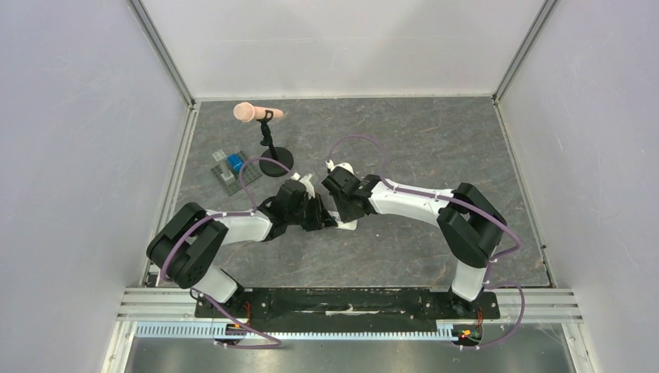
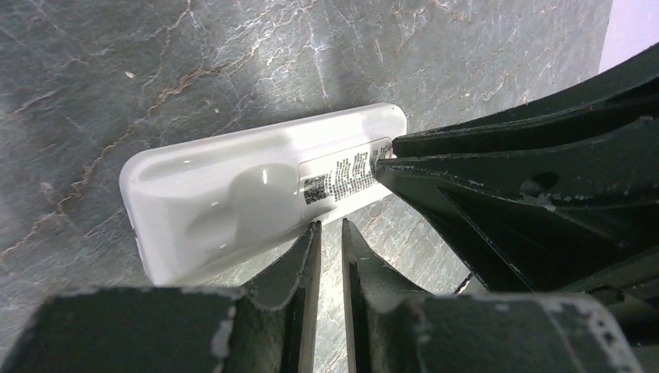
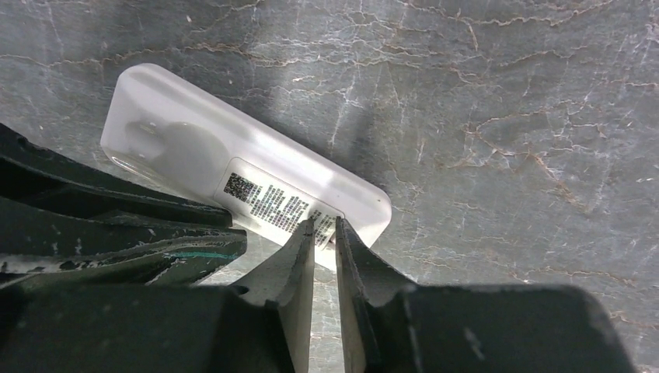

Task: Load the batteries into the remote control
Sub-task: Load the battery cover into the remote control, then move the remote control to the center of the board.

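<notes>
- Nearest the arm bases, the left end effector [image 1: 315, 216] and the right end effector [image 1: 342, 211] meet over the middle of the grey marbled table [image 1: 435, 155], both crowded over the same spot.
- The remote control [image 2: 256, 194] lies flat on the table beneath them, back side up: smooth white plastic with a moulded bump and a printed label [image 2: 342, 175] near one end.
- In the left wrist view the left end effector [image 2: 330, 233] has its two dark fingers [image 2: 299, 264] drawn almost together, only a thin slit between them, tips at the long edge of the remote beside the label. Nothing shows in the slit.
- In the right wrist view the right end effector [image 3: 325, 229] is likewise nearly closed, its fingertips [image 3: 305, 233] resting on or just over the label end of the remote control [image 3: 194, 155]; I cannot tell whether they press on it.
- Each wrist view shows the other arm's dark fingers lying across the remote's edge.
- No battery can be made out in any view.
- Farther back and left, a blue toy brick [image 1: 234, 162] sits on a grey plate [image 1: 225, 177].
- Beyond it, a pink microphone [image 1: 256, 113] rests on a black stand [image 1: 275, 159] near the back wall.
</notes>
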Available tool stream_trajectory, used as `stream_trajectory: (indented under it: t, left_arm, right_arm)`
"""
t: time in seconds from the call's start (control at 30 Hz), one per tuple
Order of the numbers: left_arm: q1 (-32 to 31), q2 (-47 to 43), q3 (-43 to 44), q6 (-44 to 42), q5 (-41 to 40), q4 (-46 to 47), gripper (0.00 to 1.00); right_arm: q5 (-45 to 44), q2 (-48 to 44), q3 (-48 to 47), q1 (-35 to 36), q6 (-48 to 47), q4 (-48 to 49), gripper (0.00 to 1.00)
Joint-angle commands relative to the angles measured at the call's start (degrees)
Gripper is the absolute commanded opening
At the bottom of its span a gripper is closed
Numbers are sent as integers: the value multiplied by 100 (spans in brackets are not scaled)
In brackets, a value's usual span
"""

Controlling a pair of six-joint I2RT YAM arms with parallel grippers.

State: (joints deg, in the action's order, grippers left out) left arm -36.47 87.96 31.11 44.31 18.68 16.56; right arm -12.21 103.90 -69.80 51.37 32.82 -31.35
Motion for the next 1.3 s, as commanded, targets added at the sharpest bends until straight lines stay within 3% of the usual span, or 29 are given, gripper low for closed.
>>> stream_trajectory:
  t: [0.0, 0.17, 0.33, 0.57, 0.73, 0.87, 1.1, 1.17, 1.27]
  left_arm:
    - [33, -94, 82, -62, -452, -384, 22]
    - [43, -655, 156, -70, -613, -663, 23]
    - [52, -1593, 251, -147, -1238, -1196, 25]
    - [59, -3183, -69, -20, -2885, -2041, 36]
    - [61, -4502, -268, -106, -3919, -2579, 51]
    - [54, -5302, -275, -227, -4298, -2923, 59]
    - [59, -5715, -269, -237, -4280, -3087, 64]
    - [59, -5708, -292, -307, -4175, -2970, 69]
    - [61, -5623, -236, -432, -4086, -2943, 72]
  right_arm:
    - [-356, 226, 15, 75, -164, -152, 18]
    - [-322, -245, -25, 58, -46, 5, 21]
    - [14, -962, 81, -105, -83, 579, 34]
    - [1124, -756, 62, -167, -2043, 841, 67]
    - [1448, -335, 45, -168, -3070, 905, 80]
    - [1489, -128, 13, -167, -3411, 1051, 83]
    - [1617, 373, -128, -27, -3833, 840, 86]
    - [1461, 476, -178, 29, -3804, 832, 83]
    - [1029, 569, -233, 55, -3547, 833, 65]
